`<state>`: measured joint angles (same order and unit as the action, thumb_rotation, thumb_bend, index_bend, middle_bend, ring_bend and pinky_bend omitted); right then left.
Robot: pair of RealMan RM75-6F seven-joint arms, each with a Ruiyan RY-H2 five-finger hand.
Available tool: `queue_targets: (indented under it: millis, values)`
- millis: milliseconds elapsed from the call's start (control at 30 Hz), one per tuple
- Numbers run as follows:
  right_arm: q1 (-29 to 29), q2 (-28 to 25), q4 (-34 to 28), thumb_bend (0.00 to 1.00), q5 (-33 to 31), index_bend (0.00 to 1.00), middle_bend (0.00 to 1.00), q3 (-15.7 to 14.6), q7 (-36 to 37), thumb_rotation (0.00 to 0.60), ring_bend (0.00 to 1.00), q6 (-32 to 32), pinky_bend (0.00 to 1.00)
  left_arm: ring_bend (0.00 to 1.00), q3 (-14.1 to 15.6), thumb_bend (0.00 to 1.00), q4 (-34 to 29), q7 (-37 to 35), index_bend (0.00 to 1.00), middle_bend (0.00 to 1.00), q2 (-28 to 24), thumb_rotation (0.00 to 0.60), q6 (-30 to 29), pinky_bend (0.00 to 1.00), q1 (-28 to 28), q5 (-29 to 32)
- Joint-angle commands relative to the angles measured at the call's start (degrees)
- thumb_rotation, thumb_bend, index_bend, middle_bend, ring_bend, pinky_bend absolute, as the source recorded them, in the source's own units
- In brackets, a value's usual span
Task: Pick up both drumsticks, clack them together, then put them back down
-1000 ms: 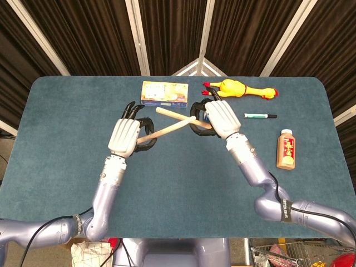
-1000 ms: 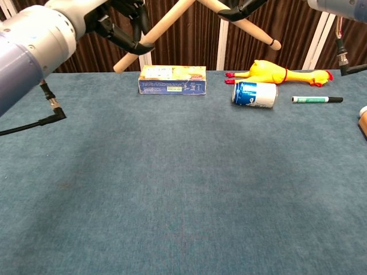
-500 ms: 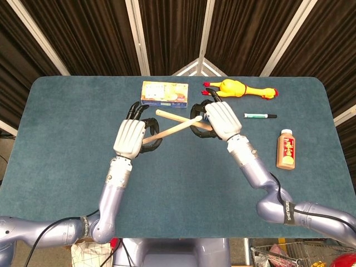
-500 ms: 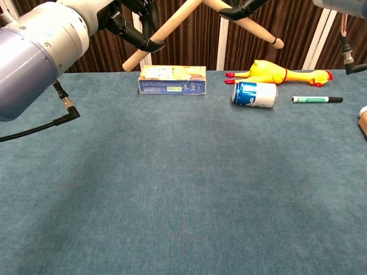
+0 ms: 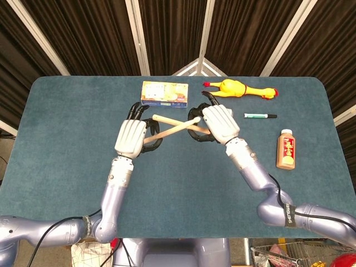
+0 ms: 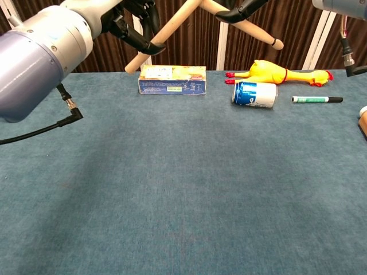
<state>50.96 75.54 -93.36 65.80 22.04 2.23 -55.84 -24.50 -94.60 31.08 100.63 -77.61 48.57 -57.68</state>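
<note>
Both wooden drumsticks are lifted above the table and cross each other in an X. My left hand [image 5: 132, 137] grips one drumstick [image 5: 172, 129], which slants up to the right; in the chest view this stick [image 6: 166, 33] runs up from the left hand [image 6: 133, 23]. My right hand [image 5: 219, 122] holds the other drumstick [image 5: 169, 120], whose tip points left. The chest view shows that stick's butt end [image 6: 262, 35] sticking out below the right hand [image 6: 239, 8]. The sticks touch or nearly touch where they cross.
On the blue table [image 5: 67, 139] lie a yellow box [image 5: 164, 93], a rubber chicken [image 5: 239, 89], a green marker [image 5: 260, 115] and a brown bottle [image 5: 286, 149]. A blue can [image 6: 254, 94] lies on its side under the right hand.
Both hands have drifted slightly toward each other and toward the near side, bringing the crossed sticks closer. Each hand keeps its grip.
</note>
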Motion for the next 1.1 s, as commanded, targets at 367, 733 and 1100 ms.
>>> queue_targets:
  millis: [367, 733, 1100]
  values:
    - [0.50, 0.62, 1.14, 0.46, 1.72, 0.71, 0.62, -0.94, -3.48, 0.600, 0.40, -1.46, 0.06, 0.14, 0.23, 0.42, -0.57, -0.16, 0.64, 0.63, 0.40, 0.600, 0.00, 0.00, 0.13, -0.04]
    - [0.30, 0.98, 2.12, 0.47, 3.85, 0.71, 0.62, -1.56, -3.05, 0.600, 0.40, -2.40, 0.06, 0.14, 0.24, 0.42, -0.49, -0.14, 0.64, 0.63, 0.13, 0.600, -0.09, 0.00, -0.01, 0.01]
    - [0.14, 0.42, 1.73, 0.47, 3.11, 0.71, 0.62, -1.31, -3.19, 0.600, 0.40, -2.27, 0.06, 0.14, 0.73, 0.42, -0.43, 0.46, 0.64, 0.63, 0.10, 0.600, 0.43, 0.00, 0.06, 0.59]
